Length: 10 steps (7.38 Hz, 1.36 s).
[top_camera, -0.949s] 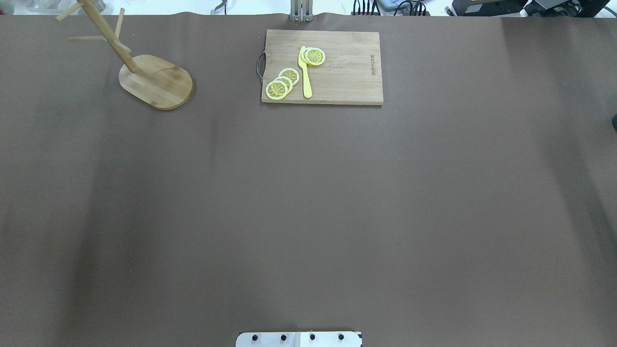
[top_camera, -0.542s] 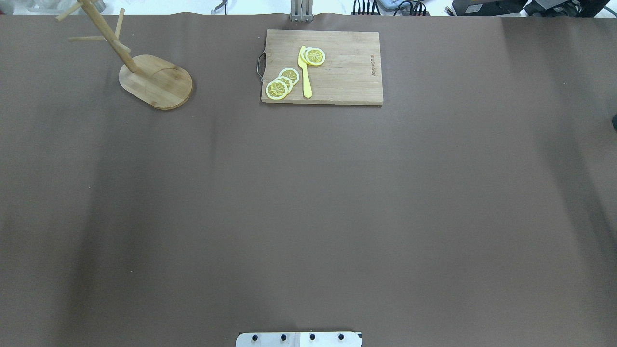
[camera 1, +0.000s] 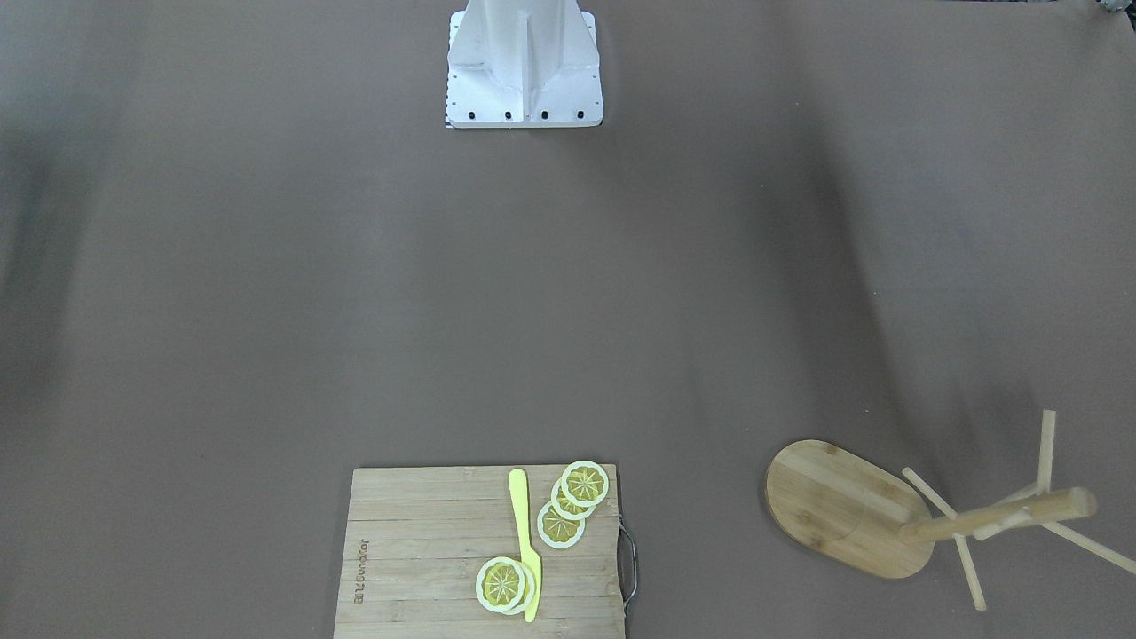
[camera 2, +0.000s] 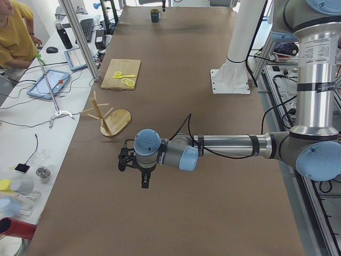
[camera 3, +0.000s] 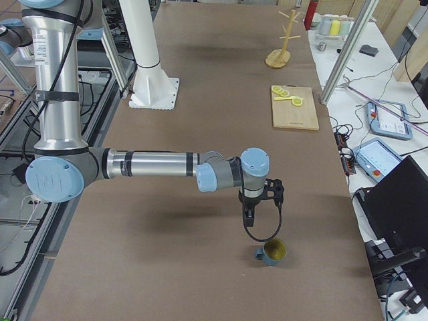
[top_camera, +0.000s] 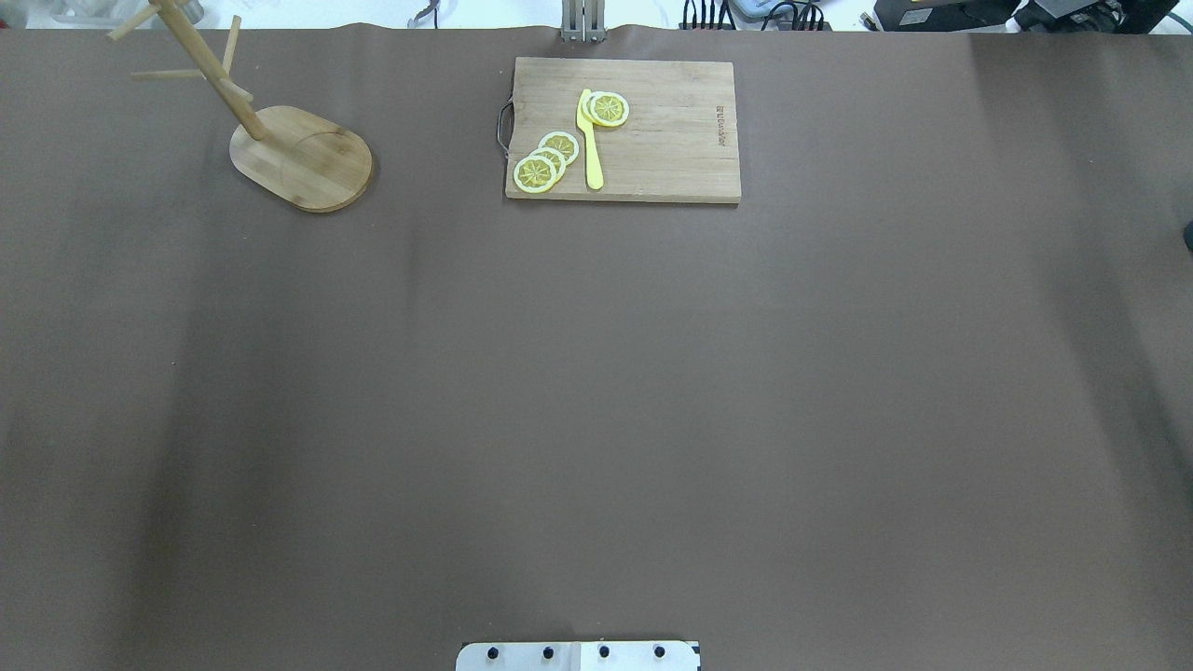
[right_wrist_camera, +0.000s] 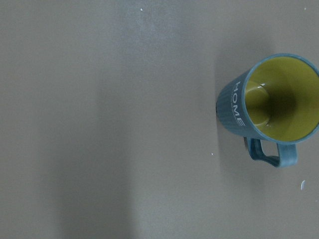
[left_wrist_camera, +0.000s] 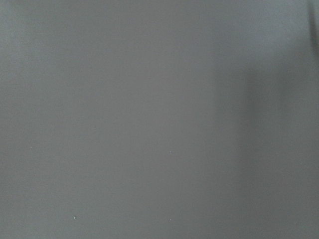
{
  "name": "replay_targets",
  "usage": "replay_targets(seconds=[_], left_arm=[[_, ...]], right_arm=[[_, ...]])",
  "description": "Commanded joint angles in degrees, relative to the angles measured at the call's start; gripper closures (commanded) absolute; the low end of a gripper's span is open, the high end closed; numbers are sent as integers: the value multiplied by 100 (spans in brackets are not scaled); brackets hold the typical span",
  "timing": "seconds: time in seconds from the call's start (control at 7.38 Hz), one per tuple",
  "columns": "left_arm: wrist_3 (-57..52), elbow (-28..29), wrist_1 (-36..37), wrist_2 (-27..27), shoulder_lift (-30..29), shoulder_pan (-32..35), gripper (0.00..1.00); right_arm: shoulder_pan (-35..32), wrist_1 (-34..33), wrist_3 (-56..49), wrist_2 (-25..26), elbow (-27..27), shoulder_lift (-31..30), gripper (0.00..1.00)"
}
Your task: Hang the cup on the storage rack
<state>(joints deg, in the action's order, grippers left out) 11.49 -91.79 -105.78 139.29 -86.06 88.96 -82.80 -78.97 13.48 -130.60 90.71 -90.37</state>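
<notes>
Two-arm workcell, cup not yet on the rack. The cup (camera 3: 274,253), a dark blue-grey mug with a yellow-olive inside, stands upright on the brown-covered table (top_camera: 596,391) at the end on the robot's right, well apart from the storage rack (top_camera: 300,157). It lies outside both the overhead and the front-facing views.

In the exterior right view the right gripper (camera 3: 248,223) hangs above the table with its fingers pointing down. The cup sits lower and slightly to the side of the fingers, near them but not touching and not between them. The right wrist view shows the cup (right_wrist_camera: 281,94) from above at the right edge, mouth up, loop handle toward the bottom of the view, the word "HOME" on its side. No fingers show in this view. Whether the right fingers are apart or together cannot be told.

The left gripper (camera 2: 145,184) hangs over bare table toward the left end, away from the rack (camera 2: 109,120). Its finger state likewise cannot be told; the left wrist view shows only the table cover.

The rack stands at the far left corner, its pegs bare. A bamboo cutting board (top_camera: 652,140) near the far edge carries lemon slices (top_camera: 546,160) and a yellow knife (top_camera: 591,149).
</notes>
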Motion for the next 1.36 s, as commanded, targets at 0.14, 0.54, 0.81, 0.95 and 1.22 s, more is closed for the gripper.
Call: replay_targets(seconds=[0.14, 0.54, 0.81, 0.95, 1.22], left_arm=[[11, -5, -13, 10, -7, -10, 2], [20, -84, -196, 1, 1, 16, 2], [90, -180, -215, 10, 10, 16, 2], [308, -207, -224, 1, 1, 16, 2], [511, -260, -224, 1, -25, 8, 2]], right_arm=[[27, 1003, -3, -79, -201, -191, 0], [9, 1094, -64, 94, -421, -18, 1], [-244, 1007, -117, 158, -553, 195, 6], [-306, 998, -126, 132, -745, 344, 7], [-394, 998, -309, 114, -1631, 914, 12]])
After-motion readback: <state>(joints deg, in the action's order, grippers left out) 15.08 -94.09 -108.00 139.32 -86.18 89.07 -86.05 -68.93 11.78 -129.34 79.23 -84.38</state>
